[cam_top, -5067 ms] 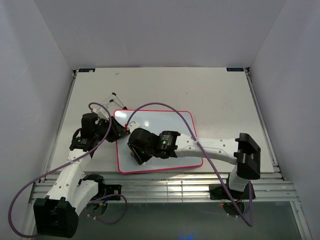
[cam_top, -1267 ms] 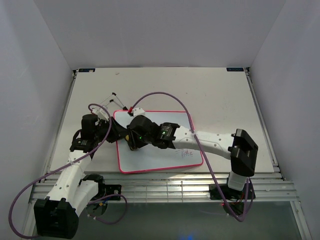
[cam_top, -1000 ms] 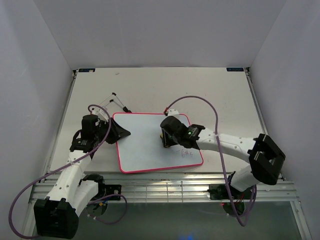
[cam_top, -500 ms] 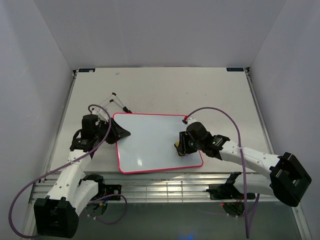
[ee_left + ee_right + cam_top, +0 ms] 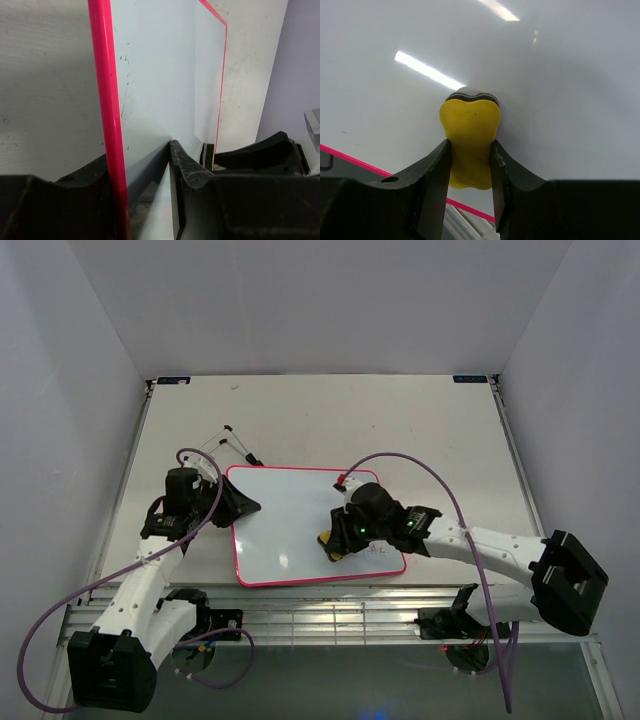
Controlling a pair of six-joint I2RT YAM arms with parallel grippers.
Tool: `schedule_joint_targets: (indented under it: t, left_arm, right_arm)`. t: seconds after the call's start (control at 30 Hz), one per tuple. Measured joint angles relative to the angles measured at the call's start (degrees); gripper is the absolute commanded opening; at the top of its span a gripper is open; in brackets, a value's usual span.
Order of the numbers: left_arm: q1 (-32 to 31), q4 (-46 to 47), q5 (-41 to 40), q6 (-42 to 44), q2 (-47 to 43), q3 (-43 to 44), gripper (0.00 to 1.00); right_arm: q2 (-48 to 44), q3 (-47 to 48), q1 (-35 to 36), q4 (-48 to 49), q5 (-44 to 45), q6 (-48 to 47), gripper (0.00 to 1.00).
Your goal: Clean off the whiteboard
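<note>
The whiteboard, glossy white with a pink-red frame, stands tilted on the table. My left gripper is shut on its left edge; in the left wrist view the fingers clamp the pink frame. My right gripper is shut on a small yellow eraser and presses it on the board's lower right part. The right wrist view shows the eraser pinched between the jaws, its dark felt on the white surface. Faint handwriting sits near the lower right corner.
The board's thin silver-grey stand legs stick out behind its top left corner. A slatted metal rail runs along the near table edge, just below the board. White walls enclose the table on three sides.
My right gripper swept the eraser from the board's left side across to the right, then back a little to the left. The left gripper has kept its hold on the board's edge.
</note>
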Motion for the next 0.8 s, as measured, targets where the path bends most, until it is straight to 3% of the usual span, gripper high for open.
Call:
schedule_joint_targets:
  t: [0.27,0.8]
  left_arm:
    - [-0.44,-1.57,-1.84,-0.74,-0.04,1.36,0.0]
    - [-0.57,-4.76,-6.51,-2.34,-1.7,3.13,0.0]
  right_arm:
    - [-12.83,-15.13,-15.65,-4.52,-0.17,0.81,0.37]
    - [-7.96,-14.75,-27.98,-7.43,-1.46,2.95,0.37]
